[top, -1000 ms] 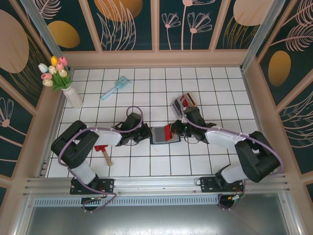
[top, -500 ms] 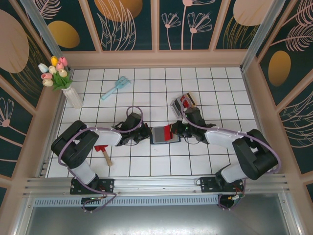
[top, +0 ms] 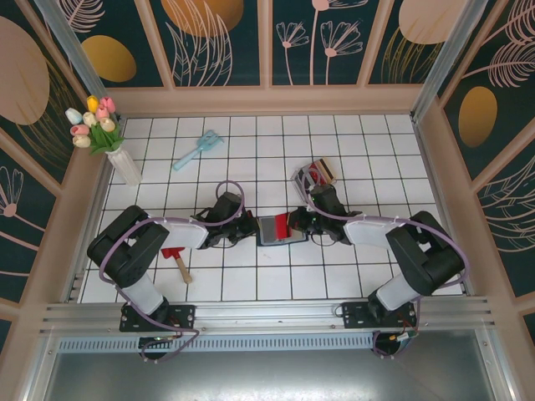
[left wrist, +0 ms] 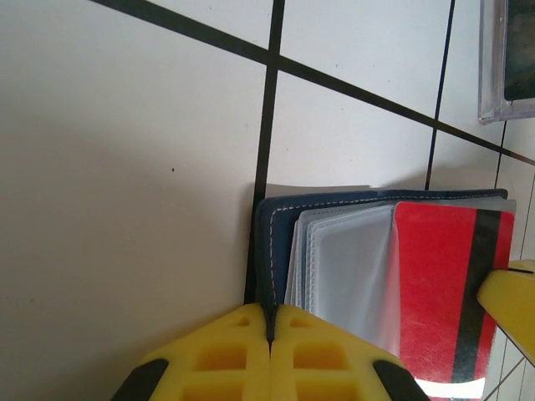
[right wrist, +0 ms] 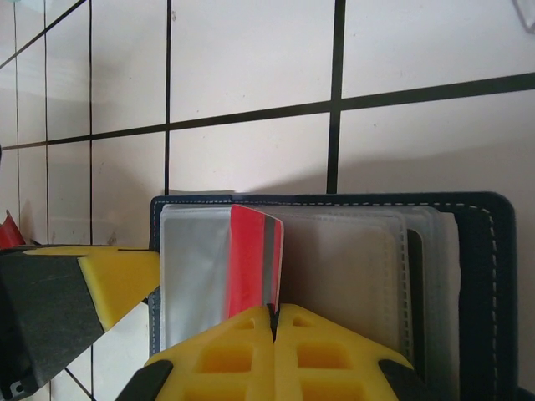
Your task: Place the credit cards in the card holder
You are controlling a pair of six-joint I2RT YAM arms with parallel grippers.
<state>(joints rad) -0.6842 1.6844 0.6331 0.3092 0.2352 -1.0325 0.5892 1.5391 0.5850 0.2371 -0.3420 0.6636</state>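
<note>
Open card holder (top: 269, 232) lies mid-table (top: 251, 284). At its 9 o'clock the left tool (left wrist: 269, 322) clamps its navy cover; at 3 o'clock the right tool (right wrist: 274, 322) pinches the red card (right wrist: 251, 259). Risk: card corner snagging a clear sleeve (right wrist: 351, 267).

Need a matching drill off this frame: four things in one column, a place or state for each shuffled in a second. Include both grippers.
Things
1. left gripper
2. right gripper
3. light-blue tool
4. flower vase

Place or state
A. stands upright, far left
B. shut on the red card
C. lies flat, apart from everything else
D. shut on the cover edge of the card holder

Pairs: 1-D, 2-B, 3-C, 4-A
</note>
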